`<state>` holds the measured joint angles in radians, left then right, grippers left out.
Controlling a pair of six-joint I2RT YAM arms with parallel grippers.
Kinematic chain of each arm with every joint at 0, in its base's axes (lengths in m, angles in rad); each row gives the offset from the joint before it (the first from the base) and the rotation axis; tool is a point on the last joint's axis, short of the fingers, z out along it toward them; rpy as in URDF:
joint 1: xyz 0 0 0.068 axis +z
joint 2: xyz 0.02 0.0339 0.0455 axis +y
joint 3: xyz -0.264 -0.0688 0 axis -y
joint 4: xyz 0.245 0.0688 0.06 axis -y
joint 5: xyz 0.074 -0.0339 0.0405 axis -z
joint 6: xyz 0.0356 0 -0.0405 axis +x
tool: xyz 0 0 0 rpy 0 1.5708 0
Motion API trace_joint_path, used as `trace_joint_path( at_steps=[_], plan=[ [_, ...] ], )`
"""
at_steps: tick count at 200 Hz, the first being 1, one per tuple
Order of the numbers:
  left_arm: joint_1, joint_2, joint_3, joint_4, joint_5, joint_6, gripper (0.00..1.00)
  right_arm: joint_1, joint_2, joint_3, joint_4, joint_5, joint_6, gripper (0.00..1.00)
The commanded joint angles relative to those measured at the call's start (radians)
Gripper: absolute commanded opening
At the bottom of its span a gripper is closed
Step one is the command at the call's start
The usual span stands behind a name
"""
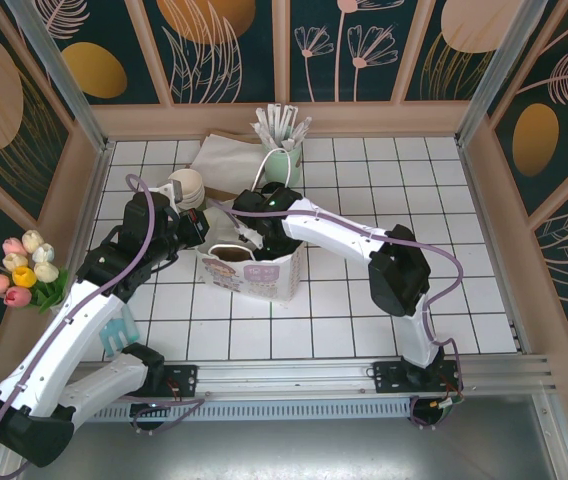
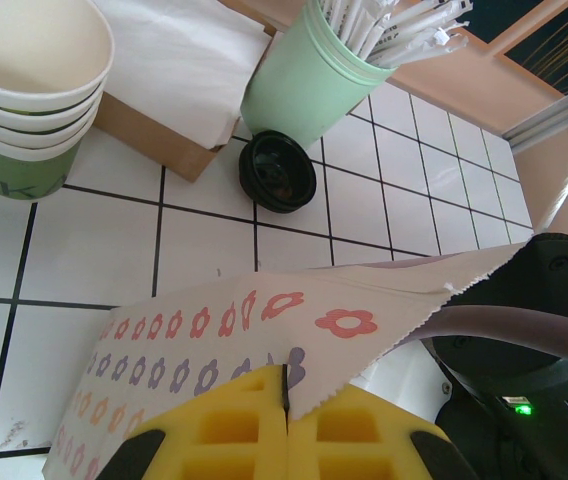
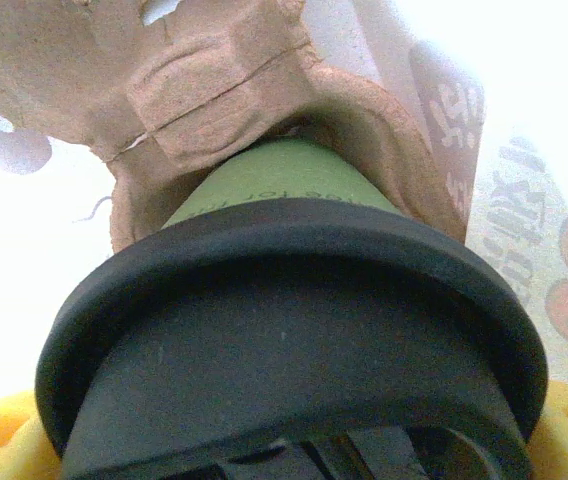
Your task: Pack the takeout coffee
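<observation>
Left end effector (image 2: 284,425): pinched bag (image 2: 214,335) rim, bottom centre.
Right end effector (image 3: 284,460): gripped takeout coffee (image 3: 274,185).
Technique: square seating in pulp carrier (image 3: 214,90) judged necessary before release.

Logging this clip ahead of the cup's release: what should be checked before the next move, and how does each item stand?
1. Lid on cup: ok.
2. Right gripper shut on cup: ok.
3. Cup lined up with carrier slot: ok.
4. Cup fully seated in carrier: cannot tell.
5. Left gripper shut on bag rim, holding it open: ok.
6. Bag upright: ok.
</observation>
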<state>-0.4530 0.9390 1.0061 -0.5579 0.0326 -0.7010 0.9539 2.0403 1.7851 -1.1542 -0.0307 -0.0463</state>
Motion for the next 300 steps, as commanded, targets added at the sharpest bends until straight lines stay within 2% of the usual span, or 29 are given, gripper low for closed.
trace_joint_path(
  at_steps=[1,196,241,261,300],
  plan=[
    [0.000,-0.009,0.011,0.042,-0.022,0.001,0.00,-0.029,0.126,-0.095,-0.037,-0.023,-0.005,0.51],
    [0.001,-0.004,0.007,0.052,0.000,0.001,0.00,-0.037,0.175,-0.177,-0.002,-0.039,0.001,0.51],
    [0.000,-0.008,0.010,0.052,-0.001,0.001,0.00,-0.037,0.146,-0.127,-0.015,-0.044,-0.008,0.51],
    [0.001,-0.003,0.012,0.055,0.000,0.003,0.00,-0.035,0.113,-0.066,-0.026,-0.040,-0.010,0.54],
    [0.001,0.005,0.018,0.052,-0.006,0.009,0.00,-0.035,0.074,0.030,-0.086,-0.026,-0.014,0.66]
  ],
)
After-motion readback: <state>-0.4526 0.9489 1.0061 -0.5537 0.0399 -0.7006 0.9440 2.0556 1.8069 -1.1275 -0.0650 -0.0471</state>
